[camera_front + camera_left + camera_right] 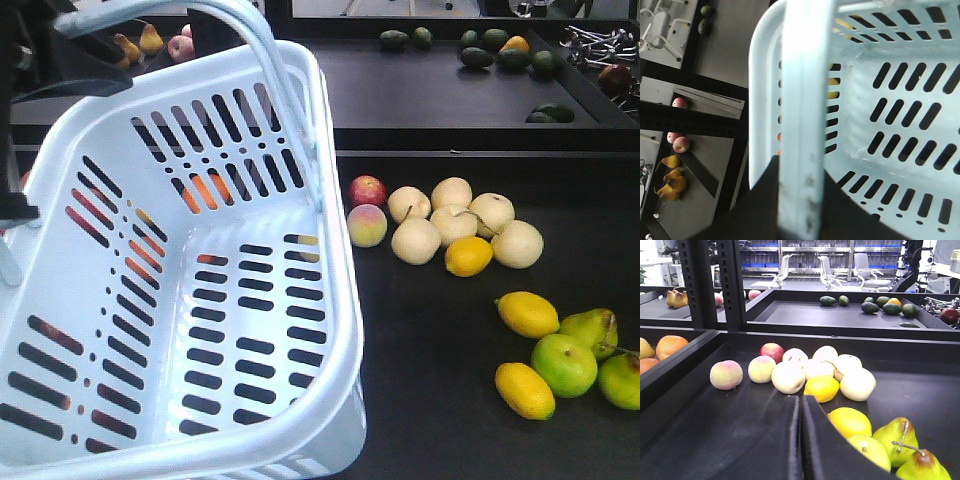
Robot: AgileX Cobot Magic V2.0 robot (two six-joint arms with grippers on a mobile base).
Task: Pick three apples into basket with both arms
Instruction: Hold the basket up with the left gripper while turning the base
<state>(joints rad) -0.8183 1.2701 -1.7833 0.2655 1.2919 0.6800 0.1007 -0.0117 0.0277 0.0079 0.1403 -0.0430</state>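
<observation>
- Black rimmed surface (715, 435) in the foreground.
- Black perforated posts (692, 285) at left.
- White office chairs (827, 267) behind.
- Blue bins (760, 264) on rear shelving.
- Bright, even light.

1. Basket (345, 340): one.
2. Red apple (368, 190): one, in the near tray.
3. Peaches (726, 374): two, both visible in the right wrist view.
4. Pale round pears (517, 244): six, in one cluster.
5. Lemons (527, 313): three.
6. Green fruits (564, 364): three, beside the lemons.
7. Avocados (477, 57): at least seven on the far shelf; the exact number I cannot tell.
8. Oranges (671, 346): two in the tray at the left and one on the far shelf.
9. Pink apples (681, 144): three, in the left wrist view.
10. Yellow pears (674, 175): a small heap, too blurred to count.
</observation>
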